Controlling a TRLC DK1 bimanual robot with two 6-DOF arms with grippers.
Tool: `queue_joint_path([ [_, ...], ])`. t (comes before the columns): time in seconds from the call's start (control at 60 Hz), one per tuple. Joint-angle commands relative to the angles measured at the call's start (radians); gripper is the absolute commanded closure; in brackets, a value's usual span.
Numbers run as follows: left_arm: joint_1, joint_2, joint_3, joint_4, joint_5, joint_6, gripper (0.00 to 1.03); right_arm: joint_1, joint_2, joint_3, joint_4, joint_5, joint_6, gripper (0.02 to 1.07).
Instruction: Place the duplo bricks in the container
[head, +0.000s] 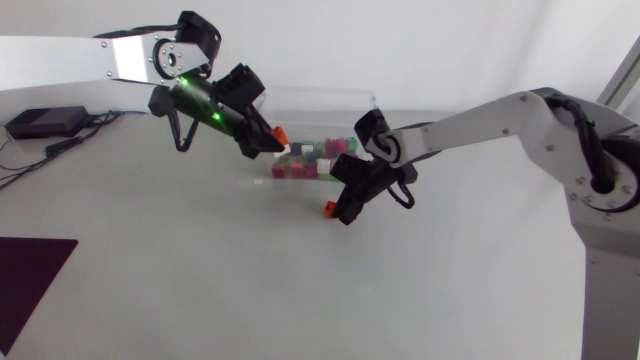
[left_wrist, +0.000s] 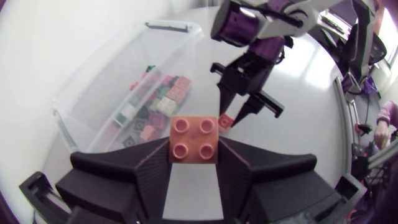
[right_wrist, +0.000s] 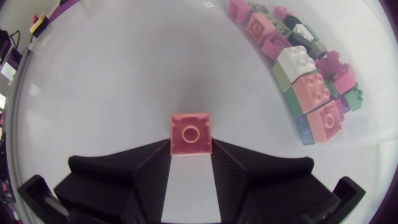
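A clear plastic container (head: 322, 105) stands at the table's back middle, with several pink, green and white duplo bricks (head: 308, 160) inside. My left gripper (head: 272, 141) hangs beside the container's left end, shut on an orange brick (head: 281, 133); the left wrist view shows that brick (left_wrist: 194, 134) studs-up between the fingers. My right gripper (head: 341, 208) is down on the table just in front of the container, shut on a small red brick (head: 329, 208). In the right wrist view this brick (right_wrist: 190, 130) lies on the table between both fingertips, the container's bricks (right_wrist: 311, 87) off to one side.
A black device with cables (head: 45, 122) lies at the far left of the table. A dark mat (head: 30, 275) covers the front left corner. White tabletop stretches in front of both grippers.
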Motion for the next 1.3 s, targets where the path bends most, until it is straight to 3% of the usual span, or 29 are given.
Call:
queue_joint_path([
  [0.0, 0.016, 0.0, 0.052, 0.043, 0.01, -0.089, 0.83, -0.007, -0.053, -0.047, -0.022, -0.011, -0.01, 0.88],
  [0.133, 0.023, 0.018, 0.078, 0.166, -0.01, -0.196, 0.83, -0.007, -0.145, -0.107, -0.022, -0.014, 0.004, 0.88],
  [0.35, 0.019, 0.093, 0.179, 0.23, -0.065, -0.301, 0.83, 0.0, -0.292, -0.185, -0.037, -0.019, 0.024, 0.89],
  [0.75, -0.015, 0.313, 0.509, 0.21, -0.183, -0.426, 0.82, -0.027, -0.498, -0.167, -0.12, -0.065, 0.087, 0.89],
  [0.95, -0.038, 0.368, 0.561, 0.194, -0.208, -0.449, 0.81, -0.055, -0.527, -0.152, -0.141, -0.094, 0.107, 0.89],
  [0.983, -0.041, 0.377, 0.568, 0.186, -0.211, -0.454, 0.72, -0.056, -0.53, -0.155, -0.141, -0.094, 0.107, 0.89],
  [1.083, -0.052, 0.397, 0.571, 0.183, -0.266, -0.466, 0.2, -0.064, -0.536, -0.159, -0.141, -0.095, 0.108, 0.88],
  [1.133, -0.058, 0.399, 0.568, 0.183, -0.298, -0.468, 0.04, -0.067, -0.538, -0.156, -0.141, -0.101, 0.111, 0.89],
  [1.283, -0.059, 0.371, 0.566, 0.141, -0.32, -0.472, 0.04, -0.079, -0.533, -0.109, -0.137, -0.103, 0.142, 0.88],
])
